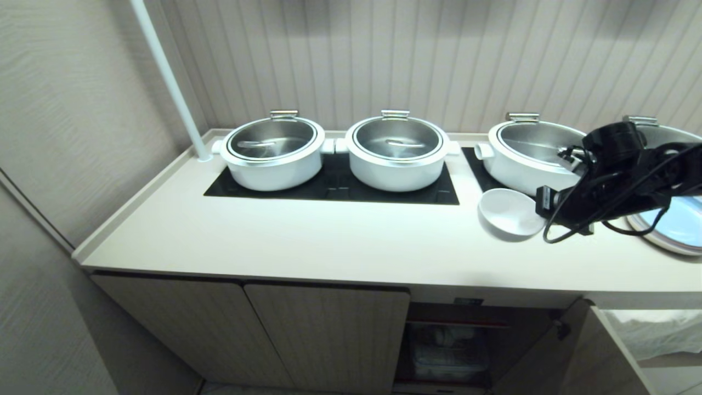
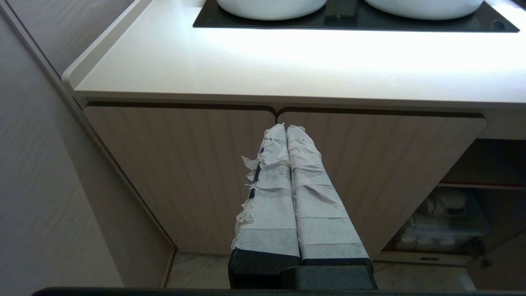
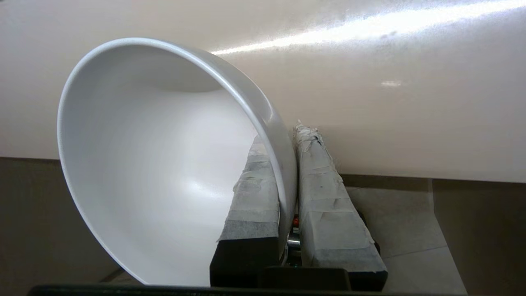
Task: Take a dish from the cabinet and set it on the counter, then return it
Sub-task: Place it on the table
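Observation:
The dish (image 1: 507,213) is a small plain white bowl, held tilted just over the counter (image 1: 329,236) in front of the third pot from the left. My right gripper (image 1: 540,216) is shut on its right rim. In the right wrist view, the taped fingers (image 3: 316,176) pinch the dish (image 3: 164,164) wall, one inside and one outside, at the right gripper (image 3: 283,137). The cabinet (image 1: 329,334) below has two doors closed and its right compartment (image 1: 449,345) open. My left gripper (image 2: 286,128) is shut and empty, parked in front of the closed cabinet doors (image 2: 185,172).
Four white pots with steel lids (image 1: 272,153) (image 1: 396,151) (image 1: 526,153) stand on black cooktop panels (image 1: 334,186). A stack of round plates lies at far right. A white pole (image 1: 170,82) rises at the back left. The opened cabinet door (image 1: 598,351) juts out lower right.

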{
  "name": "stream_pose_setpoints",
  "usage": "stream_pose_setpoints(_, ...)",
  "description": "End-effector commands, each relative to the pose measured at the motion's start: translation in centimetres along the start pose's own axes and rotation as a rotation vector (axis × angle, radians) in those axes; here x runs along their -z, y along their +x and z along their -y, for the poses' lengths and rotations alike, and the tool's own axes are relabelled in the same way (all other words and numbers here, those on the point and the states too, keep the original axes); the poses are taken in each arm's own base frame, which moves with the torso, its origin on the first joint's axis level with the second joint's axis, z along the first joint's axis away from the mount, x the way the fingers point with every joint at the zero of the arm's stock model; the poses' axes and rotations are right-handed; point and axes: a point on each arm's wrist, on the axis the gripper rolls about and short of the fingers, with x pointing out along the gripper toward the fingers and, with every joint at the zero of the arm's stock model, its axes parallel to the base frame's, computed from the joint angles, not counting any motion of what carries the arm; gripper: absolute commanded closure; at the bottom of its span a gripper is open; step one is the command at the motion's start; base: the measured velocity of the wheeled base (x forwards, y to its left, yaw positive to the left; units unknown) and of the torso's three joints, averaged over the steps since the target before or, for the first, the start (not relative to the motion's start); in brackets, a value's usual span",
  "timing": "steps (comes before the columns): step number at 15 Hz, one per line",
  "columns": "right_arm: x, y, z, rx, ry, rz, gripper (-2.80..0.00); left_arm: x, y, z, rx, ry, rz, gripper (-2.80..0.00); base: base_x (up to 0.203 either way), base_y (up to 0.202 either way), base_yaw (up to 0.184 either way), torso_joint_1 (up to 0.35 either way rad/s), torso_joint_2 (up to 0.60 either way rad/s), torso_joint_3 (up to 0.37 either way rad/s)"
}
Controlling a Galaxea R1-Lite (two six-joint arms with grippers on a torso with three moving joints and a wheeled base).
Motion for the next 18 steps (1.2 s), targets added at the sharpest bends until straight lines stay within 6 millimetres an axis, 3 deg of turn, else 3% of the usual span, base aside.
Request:
stream_pose_setpoints(1, -0.6, 2.0, 0.8, 0.013, 0.017, -0.026, 0.0, 0.0, 0.0, 0.0, 0.0, 0.0, 0.0, 0.0, 0.0, 0.0, 0.0, 0.0, 0.0, 0.0)
stream_pose_setpoints(9, -0.4, 5.7, 2.4, 0.06, 0.036, -0.075, 0.0, 0.0, 0.0, 0.0, -0.001, 0.0, 0.0, 0.0, 0.0, 0.0, 0.0, 0.0, 0.0, 0.0)
stream_pose_setpoints(18, -1.2, 7.7, 2.8, 0.066, 0.037, -0.071, 0.0, 0.0, 0.0, 0.0, 0.0, 0.0, 0.001, 0.0, 0.0, 0.0, 0.0, 0.0, 0.0, 0.0)
